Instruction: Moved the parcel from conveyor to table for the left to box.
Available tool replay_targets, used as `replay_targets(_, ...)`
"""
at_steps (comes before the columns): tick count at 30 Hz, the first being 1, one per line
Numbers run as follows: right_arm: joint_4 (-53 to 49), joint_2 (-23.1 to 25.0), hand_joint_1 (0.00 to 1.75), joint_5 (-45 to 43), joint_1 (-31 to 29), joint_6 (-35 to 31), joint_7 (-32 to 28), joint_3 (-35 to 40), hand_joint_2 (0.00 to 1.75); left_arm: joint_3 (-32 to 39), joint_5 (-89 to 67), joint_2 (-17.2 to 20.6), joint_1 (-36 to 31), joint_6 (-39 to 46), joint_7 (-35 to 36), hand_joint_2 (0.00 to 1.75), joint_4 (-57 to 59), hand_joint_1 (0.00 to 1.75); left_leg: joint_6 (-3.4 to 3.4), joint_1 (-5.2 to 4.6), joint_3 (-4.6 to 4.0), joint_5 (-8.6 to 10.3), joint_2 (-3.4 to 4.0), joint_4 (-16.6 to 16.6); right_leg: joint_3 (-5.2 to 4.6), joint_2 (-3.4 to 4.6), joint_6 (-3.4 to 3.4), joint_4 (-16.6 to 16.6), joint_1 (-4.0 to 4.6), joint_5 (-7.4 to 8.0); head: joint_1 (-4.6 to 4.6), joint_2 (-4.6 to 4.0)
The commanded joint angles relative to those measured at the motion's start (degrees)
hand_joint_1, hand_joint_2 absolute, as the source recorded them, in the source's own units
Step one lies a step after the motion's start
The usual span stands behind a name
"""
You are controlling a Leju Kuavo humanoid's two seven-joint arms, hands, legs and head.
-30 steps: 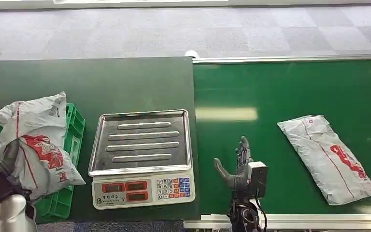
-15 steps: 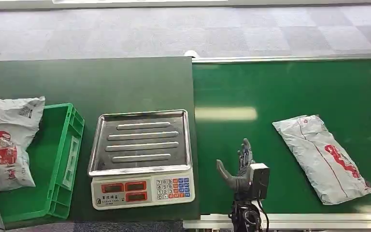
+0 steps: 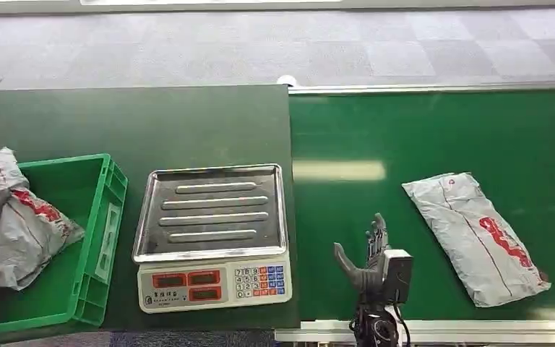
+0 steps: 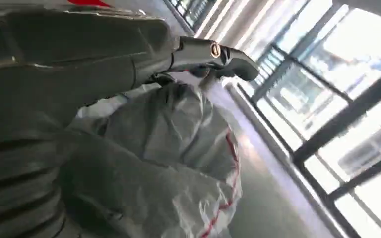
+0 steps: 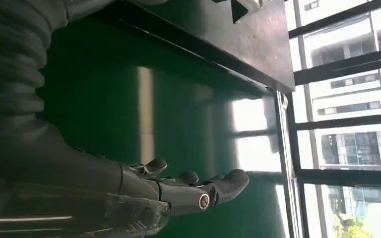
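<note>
A grey plastic parcel (image 3: pixel 16 220) with red print hangs over the left side of the green crate (image 3: pixel 100 217). In the left wrist view my left hand (image 4: pixel 79 64) grips this crumpled parcel (image 4: pixel 178 129), with a dark finger across its top. A second grey parcel (image 3: pixel 477 235) lies flat on the green conveyor (image 3: pixel 405 137) at the right. My right hand (image 3: pixel 367 260) hovers open over the conveyor's near edge, left of that parcel and apart from it. Its fingers (image 5: pixel 198 191) are stretched out with nothing in them.
A weighing scale (image 3: pixel 213 217) with a steel tray and keypad stands on the dark green table (image 3: pixel 152 123) between the crate and the conveyor. The conveyor's metal rail (image 3: pixel 433 334) runs along the near edge. Grey carpet lies beyond.
My left hand has carried its parcel left and down, from above the crate's right wall to its left side. The conveyor parcel has drifted slightly left. My right hand has shifted a little right.
</note>
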Motion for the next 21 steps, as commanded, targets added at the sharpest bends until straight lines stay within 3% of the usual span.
replay_targets(1, 3.31, -2.40, 0.00, 1.58, -2.33, 0.29, -0.17, -4.11, 1.75, -11.50, -6.34, 3.58, 2.53, -14.30, 0.76, 1.75, 3.12, 0.00, 0.05, -0.01, 0.11, 0.03, 0.03, -0.12, 0.11, 0.06, 0.00, -0.11, -0.01, 0.03, -0.02, 0.00)
replay_targets(3, 3.67, -2.50, 0.00, 1.64, -2.78, 0.31, -0.17, -4.39, 1.75, -11.05, -6.26, 4.18, 3.51, -15.80, 0.61, 1.75, 1.72, 0.00, 0.05, -0.02, 0.18, 0.00, 0.25, -0.15, 0.14, 0.25, -0.02, -0.13, -0.01, 0.04, 0.00, 0.00)
replay_targets(7, 5.81, -3.04, 0.00, 1.74, -4.71, 0.32, -0.44, -5.42, 1.75, -10.15, 0.33, 7.97, 3.09, -27.92, -4.61, 1.75, -3.06, 0.00, 0.01, 0.04, 0.03, -0.03, 0.23, 0.00, 0.00, 0.24, -0.03, -0.04, 0.05, 0.03, 0.00, 0.00)
replay_targets(13, 6.50, -3.11, 0.00, 2.07, -6.26, 0.57, -0.47, -6.04, 1.75, -7.03, 11.73, 11.80, 1.32, -42.27, -7.08, 1.75, -12.64, 0.00, 0.02, 0.12, -0.05, -0.02, 0.18, 0.06, -0.04, 0.20, -0.04, -0.02, 0.13, 0.04, 0.00, 0.00)
replay_targets(15, 6.59, -3.05, 0.00, 2.09, -6.64, 0.60, -0.47, -6.14, 1.75, -6.71, 16.16, 11.23, -2.28, -46.59, -7.55, 1.75, -12.82, 0.00, 0.01, 0.13, -0.08, -0.01, 0.09, 0.07, -0.01, 0.10, -0.04, -0.02, 0.14, 0.03, 0.02, 0.00)
replay_targets(17, 6.35, -2.84, 0.00, 2.21, -6.72, 0.49, -0.52, -6.30, 1.75, -4.33, 23.75, 6.16, -7.56, -47.79, -6.62, 1.75, -11.56, 0.00, 0.02, 0.11, -0.06, 0.01, 0.02, 0.04, 0.00, 0.04, -0.04, -0.02, 0.12, 0.02, 0.00, 0.00)
replay_targets(21, 6.71, -2.79, 0.00, 2.63, -7.13, 0.58, -0.50, -6.25, 1.75, -4.04, 32.62, 0.68, -3.47, -38.54, -6.12, 1.75, -16.72, 0.00, 0.05, 0.04, 0.06, 0.11, -0.28, -0.09, 0.18, -0.25, -0.01, -0.15, 0.05, 0.03, 0.00, 0.00)
